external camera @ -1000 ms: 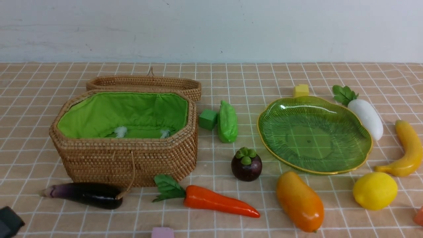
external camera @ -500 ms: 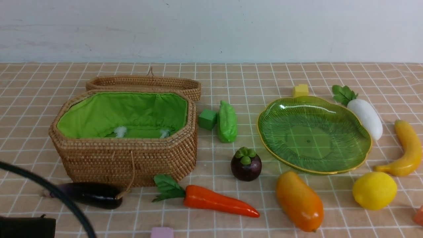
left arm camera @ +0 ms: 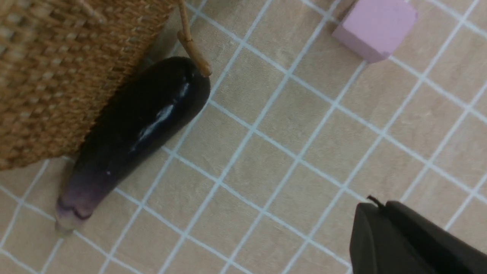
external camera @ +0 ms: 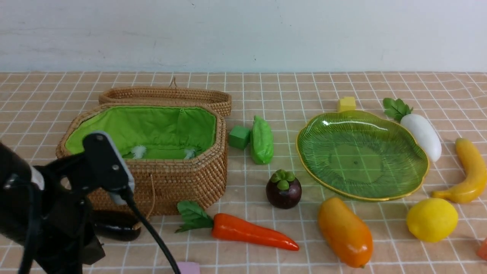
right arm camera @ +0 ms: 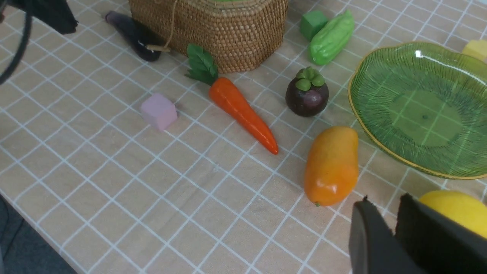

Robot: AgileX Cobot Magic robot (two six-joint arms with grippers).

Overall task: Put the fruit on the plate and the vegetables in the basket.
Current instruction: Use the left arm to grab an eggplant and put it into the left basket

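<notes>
The open basket [external camera: 152, 182] stands at the left and the plate [external camera: 361, 160] at the right with nothing on it. Eggplant [external camera: 118, 226], carrot [external camera: 247, 232], green pod [external camera: 261, 140] and radish [external camera: 420, 133] lie on the cloth. So do the mangosteen [external camera: 283, 190], mango [external camera: 345, 232], lemon [external camera: 432, 219] and banana [external camera: 470, 171]. My left gripper [left arm camera: 374, 205] is shut and holds nothing, a short way off the eggplant [left arm camera: 140, 121]. My right gripper [right arm camera: 380, 203] has its jaws slightly apart and nothing between them, raised well above the table.
Small cubes lie about: green [external camera: 239, 137] beside the pod, yellow [external camera: 346, 103] behind the plate, pink [external camera: 187, 267] at the front edge. The basket's lid [external camera: 167, 95] lies back behind it. A toggle cord [left arm camera: 194, 49] hangs from the basket onto the eggplant.
My left arm has come up into the front view at the lower left and now covers the eggplant's stem end. The fruit and vegetables have not moved.
</notes>
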